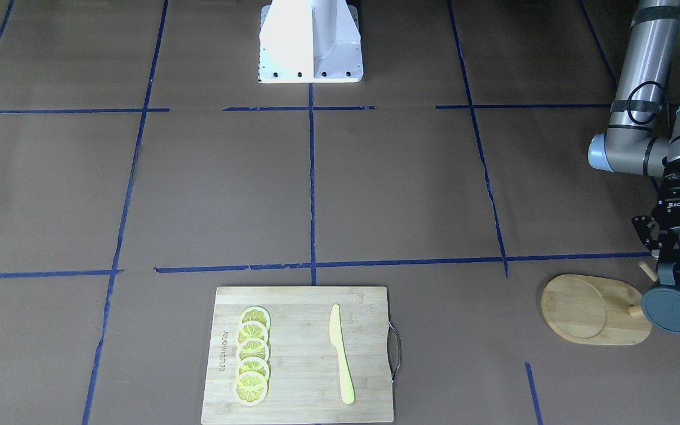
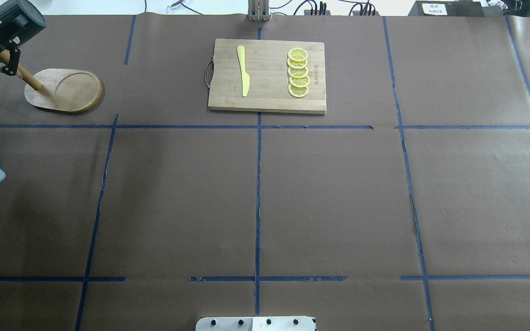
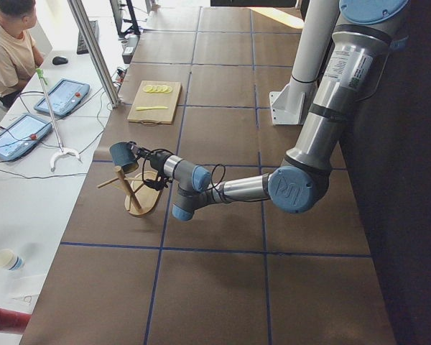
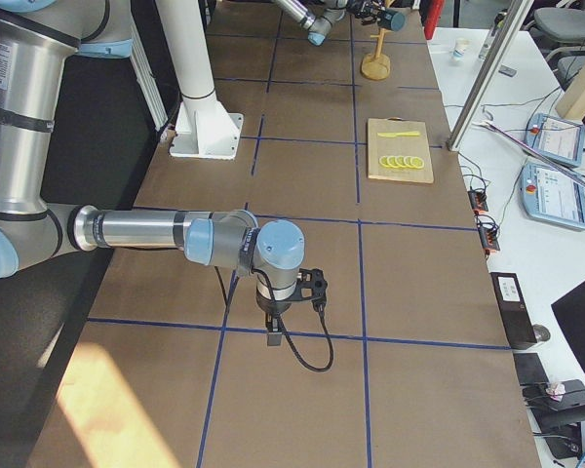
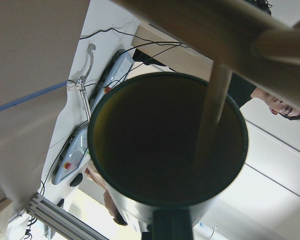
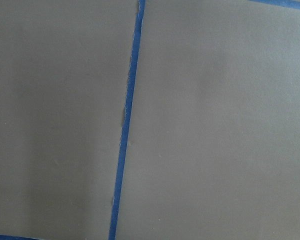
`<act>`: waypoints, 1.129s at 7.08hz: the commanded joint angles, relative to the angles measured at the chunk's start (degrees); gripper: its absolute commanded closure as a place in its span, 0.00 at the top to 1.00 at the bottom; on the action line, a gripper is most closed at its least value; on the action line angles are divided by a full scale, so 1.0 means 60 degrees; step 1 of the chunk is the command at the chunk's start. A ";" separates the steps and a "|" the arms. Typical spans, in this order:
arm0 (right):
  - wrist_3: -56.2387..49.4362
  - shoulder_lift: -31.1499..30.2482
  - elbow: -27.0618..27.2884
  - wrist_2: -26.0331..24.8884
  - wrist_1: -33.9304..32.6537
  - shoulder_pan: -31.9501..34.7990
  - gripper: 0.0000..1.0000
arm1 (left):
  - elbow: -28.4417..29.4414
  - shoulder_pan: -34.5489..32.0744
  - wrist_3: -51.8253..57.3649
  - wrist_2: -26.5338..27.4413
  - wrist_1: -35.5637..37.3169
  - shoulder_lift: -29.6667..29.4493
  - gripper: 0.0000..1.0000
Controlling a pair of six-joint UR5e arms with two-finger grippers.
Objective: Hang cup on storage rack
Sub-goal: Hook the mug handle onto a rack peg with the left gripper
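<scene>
The cup [image 1: 673,307] is dark blue-grey and ribbed, and it lies on its side in the air against the storage rack [image 1: 594,310], a light wooden mug tree with an oval base. My left gripper [image 1: 674,267] is shut on the cup from the side. In the left wrist view the cup's dark mouth [image 5: 167,140] faces the camera and a rack peg [image 5: 214,107] crosses in front of it. The handle is hidden. The overhead view shows the cup [image 2: 16,19] above the rack post [image 2: 28,78]. My right gripper [image 4: 273,331] hangs low over bare table; it is open.
A bamboo cutting board [image 1: 298,360] with lemon slices [image 1: 251,357] and a yellow knife [image 1: 340,354] lies mid-table on the operators' side. The robot's white base [image 1: 310,41] stands opposite. Blue tape lines cross the brown table. An operator [image 3: 11,50] sits beyond the table edge.
</scene>
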 commanded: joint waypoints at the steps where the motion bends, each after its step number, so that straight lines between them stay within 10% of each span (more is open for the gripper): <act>1: 0.0000 -0.0013 -0.0011 0.0000 0.0001 0.0000 1.00 | 0.0033 -0.0012 -0.0125 0.0000 -0.0017 0.0005 0.18; 2: 0.0000 -0.0013 -0.0011 0.0000 0.0001 0.0000 1.00 | 0.0149 -0.0013 -0.0111 -0.0015 -0.0032 0.0034 0.56; 4: 0.0000 -0.0013 0.0003 0.0000 0.0001 0.0000 1.00 | 0.0165 -0.0013 -0.0111 -0.0015 -0.0061 0.0064 0.70; 5: 0.0000 -0.0013 0.0004 0.0000 0.0001 0.0000 1.00 | 0.0165 -0.0013 -0.0111 0.0000 -0.0134 0.0078 1.00; 8: 0.0015 -0.0013 0.0004 0.0000 0.0001 0.0000 1.00 | 0.0136 -0.0027 -0.0067 -0.0015 -0.0584 0.0180 1.00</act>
